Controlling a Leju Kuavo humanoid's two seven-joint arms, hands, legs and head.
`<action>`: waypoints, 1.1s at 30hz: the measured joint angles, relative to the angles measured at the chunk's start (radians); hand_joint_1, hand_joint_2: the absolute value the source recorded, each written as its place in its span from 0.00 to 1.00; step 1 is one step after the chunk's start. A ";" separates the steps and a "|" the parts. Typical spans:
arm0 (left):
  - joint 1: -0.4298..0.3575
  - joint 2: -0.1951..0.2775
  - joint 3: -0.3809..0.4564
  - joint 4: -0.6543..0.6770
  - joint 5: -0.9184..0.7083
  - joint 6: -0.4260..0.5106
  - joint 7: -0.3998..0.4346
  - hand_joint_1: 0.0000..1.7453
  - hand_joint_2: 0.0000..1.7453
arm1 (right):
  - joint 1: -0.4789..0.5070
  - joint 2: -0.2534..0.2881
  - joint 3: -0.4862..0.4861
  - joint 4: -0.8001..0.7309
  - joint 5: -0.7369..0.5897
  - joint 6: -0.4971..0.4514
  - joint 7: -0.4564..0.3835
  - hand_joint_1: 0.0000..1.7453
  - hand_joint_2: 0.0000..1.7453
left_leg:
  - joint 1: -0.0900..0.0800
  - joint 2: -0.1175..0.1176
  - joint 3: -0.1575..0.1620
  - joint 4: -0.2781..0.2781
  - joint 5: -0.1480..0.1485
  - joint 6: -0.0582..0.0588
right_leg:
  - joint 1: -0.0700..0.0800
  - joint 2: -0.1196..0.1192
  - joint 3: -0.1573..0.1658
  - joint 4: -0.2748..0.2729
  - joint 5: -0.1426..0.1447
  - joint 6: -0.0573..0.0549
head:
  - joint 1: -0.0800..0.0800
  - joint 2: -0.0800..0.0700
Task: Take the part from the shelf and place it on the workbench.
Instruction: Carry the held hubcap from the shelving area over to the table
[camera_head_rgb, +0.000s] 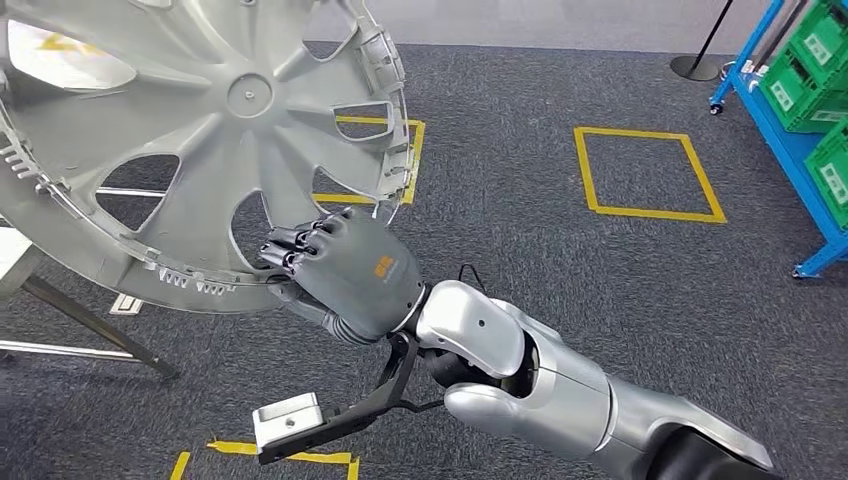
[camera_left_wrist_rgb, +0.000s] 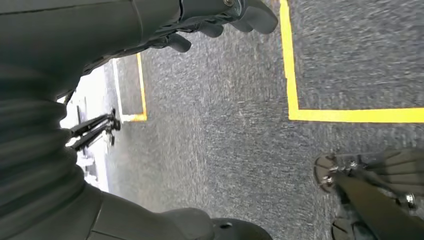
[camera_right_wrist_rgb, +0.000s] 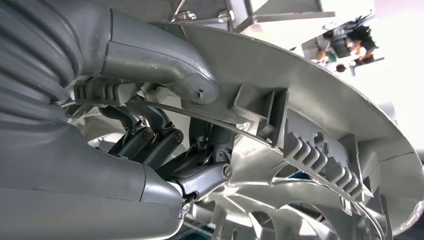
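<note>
My right hand (camera_head_rgb: 345, 272) clamped on rim of wheel cover (camera_head_rgb: 200, 130): fingers hooked through spoke opening, thumb (camera_right_wrist_rgb: 165, 70) pressing outer rim. Cover held in air over grey carpet, disc tilted, bulk extending up and left from my hand. My left hand (camera_left_wrist_rgb: 225, 20) hangs over floor, fingers loosely apart, holding nothing. Workbench partly seen at left edge; carry rests on right hand alone.
</note>
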 joint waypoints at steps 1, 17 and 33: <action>0.000 0.000 0.000 0.000 0.000 0.001 0.000 0.00 1.00 | -0.002 0.001 0.000 0.002 -0.003 0.000 0.000 1.00 1.00 | 0.000 0.022 0.035 -0.065 0.023 0.000 | 0.001 -0.009 0.000 0.004 -0.004 0.005 | 0.000 0.000; 0.010 0.000 0.000 -0.001 -0.001 0.005 -0.010 0.00 1.00 | -0.004 -0.006 0.000 0.022 -0.012 -0.006 -0.015 1.00 1.00 | -0.007 -0.105 0.076 -0.143 0.047 0.057 | 0.000 0.116 -0.044 0.085 -0.021 0.027 | 0.011 0.000; 0.011 0.003 0.000 0.000 -0.001 0.013 -0.008 0.00 1.00 | -0.013 -0.004 0.011 0.027 -0.010 -0.013 -0.015 1.00 1.00 | -0.010 0.042 0.073 -0.123 0.033 0.015 | 0.007 -0.016 -0.002 0.015 -0.010 0.011 | 0.004 0.000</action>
